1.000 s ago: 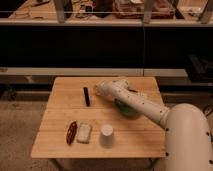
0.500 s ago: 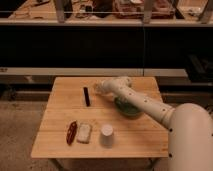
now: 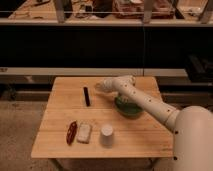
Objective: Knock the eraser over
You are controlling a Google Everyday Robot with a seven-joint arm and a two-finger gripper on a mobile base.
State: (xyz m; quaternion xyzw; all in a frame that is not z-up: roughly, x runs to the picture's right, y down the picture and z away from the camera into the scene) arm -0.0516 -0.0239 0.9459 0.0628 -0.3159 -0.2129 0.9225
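- Presently, at a light wooden table (image 3: 60,131): my pincer (image 3: 99,87) hangs over the far half of the top, just right of the eraser (image 3: 86,96), with a narrow strip of bare wood showing btwn the two.
- Pincer state: can't tell whether it's apart or together; it reads as one pale blob at the arm's tip.
- Eraser: slim black block, lying lengthwise far-to-near, a bit left of table centre, in the far half. No contact w/ my pincer that I can make out.
- My arm (image 3: 145,102), white w/ a row of small dark dots, reaches in from the big rounded shoulder at near right and runs diagonally toward far left, crossing above a green bowl (image 3: 127,108).
- Green bowl sits right of centre, partly hidden under my arm.
- Near side, left to right: dark red elongated object (image 3: 71,132), pale grey-white flat block (image 3: 84,132) just beside it, then a white cup (image 3: 107,132) standing apart from the block.
- All three near-side items are well apart from the eraser and from my pincer.
- Background: dark shelving (image 3: 100,45) beyond the far edge; speckled floor (image 3: 20,125) at left.
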